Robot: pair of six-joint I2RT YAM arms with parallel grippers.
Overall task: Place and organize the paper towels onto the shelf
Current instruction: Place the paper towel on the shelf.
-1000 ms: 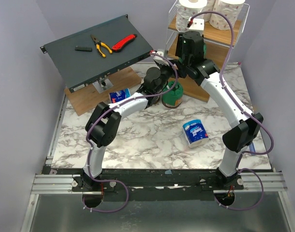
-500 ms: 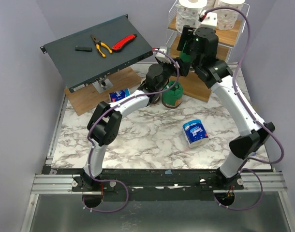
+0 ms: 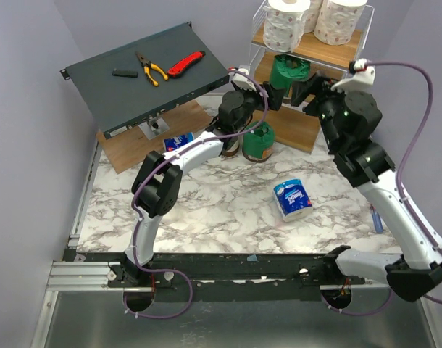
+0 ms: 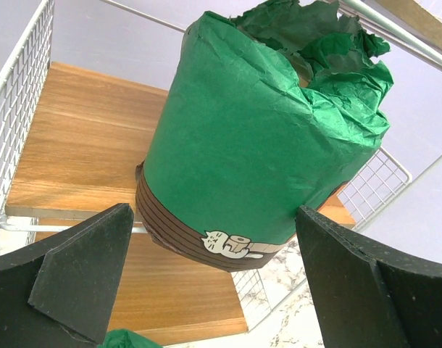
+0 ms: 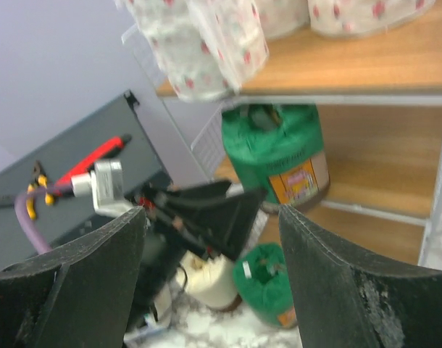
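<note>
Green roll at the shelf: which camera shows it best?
Left wrist. The green roll fills the frame, sharp, with its brown band and cat print readable. Right wrist shows it whole but small and blurred. Top external shows mostly its crumpled top, small.

We see two arms bolted to the alu rail (image 3: 83,274). L arm (image 3: 196,154) & R arm (image 3: 398,214) are the same build: white tube links w/ chunky black joint housings (image 3: 157,192) between them, black bases at the rail. A thin purple cable (image 3: 402,64) runs along each arm, from below the rail up to a small white connector block (image 3: 362,65) at the end far from the rail. We spot a green LED (image 3: 332,112) on the R arm's black housing furthest from the rail. L fingers (image 4: 83,283): matte black angular wedges, bevelled edges. R fingers (image 5: 76,290): same shape, dark grey, faintly speckled.
</note>
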